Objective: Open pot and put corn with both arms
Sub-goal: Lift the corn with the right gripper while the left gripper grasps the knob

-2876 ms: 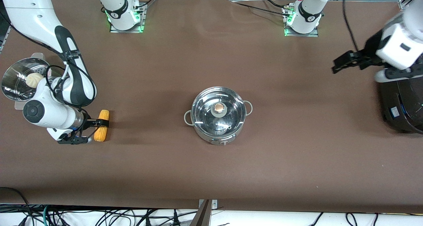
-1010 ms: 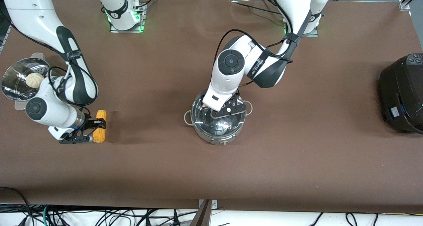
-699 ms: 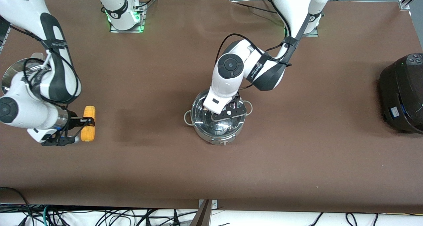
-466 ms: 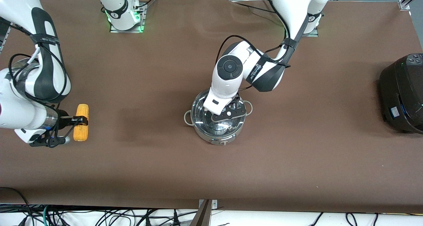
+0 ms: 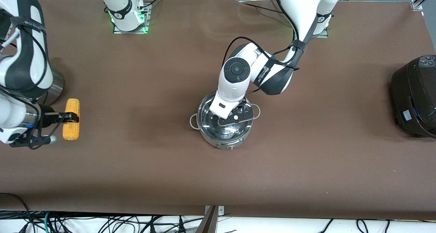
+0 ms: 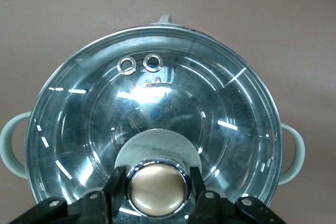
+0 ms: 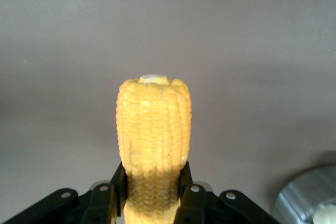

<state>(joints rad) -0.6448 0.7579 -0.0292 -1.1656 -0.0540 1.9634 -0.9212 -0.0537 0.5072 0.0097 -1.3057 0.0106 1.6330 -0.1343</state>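
Note:
The steel pot (image 5: 221, 141) stands at the table's middle with its glass lid (image 5: 227, 130) on. My left gripper (image 5: 235, 115) is down on the lid, closing on the lid's bronze knob (image 6: 157, 192). Its fingers (image 6: 116, 186) are at the knob's chrome rim on both sides. The pot's grey handles (image 6: 293, 150) show in the left wrist view. My right gripper (image 5: 67, 120) is shut on the yellow corn (image 5: 71, 124) near its middle and holds it level above the table at the right arm's end. The corn (image 7: 153, 124) juts out past the fingers (image 7: 185, 179).
A steel steamer basket (image 5: 56, 86) stands at the right arm's end, mostly hidden by the right arm; its rim (image 7: 307, 198) shows in the right wrist view. A large black cooker (image 5: 414, 96) stands at the left arm's end.
My left arm swung over from the cooker and set its gripper on the lid's knob. My right gripper lifted the corn and carried it toward the right arm's end of the table.

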